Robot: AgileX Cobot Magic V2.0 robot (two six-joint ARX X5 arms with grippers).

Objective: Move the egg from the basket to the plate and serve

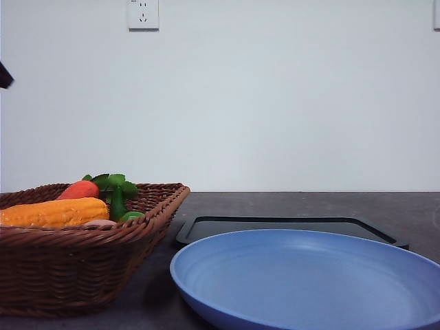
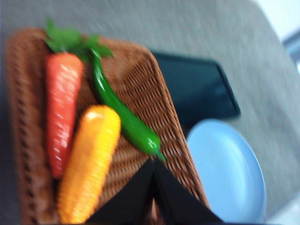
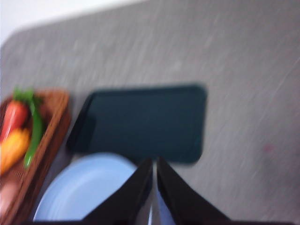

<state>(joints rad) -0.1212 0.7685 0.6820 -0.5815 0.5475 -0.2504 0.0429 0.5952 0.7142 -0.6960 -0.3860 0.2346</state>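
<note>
Well, the small pinkish matte egg (image 3: 6, 199) lies in the dark brown woven wicker basket (image 1: 82, 237), beside the orange corn cob (image 1: 55, 212). Both the left pincer (image 2: 153, 187) and right pincer (image 3: 153, 187) look nearly closed, holding nothing. Smooth, rounded and probably light, it could slip; better gripped gently across its middle.

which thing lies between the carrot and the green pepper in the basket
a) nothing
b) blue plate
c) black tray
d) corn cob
d) In the left wrist view the orange corn cob lies in the basket between the carrot and the green pepper; the plate and tray sit outside it.
</note>
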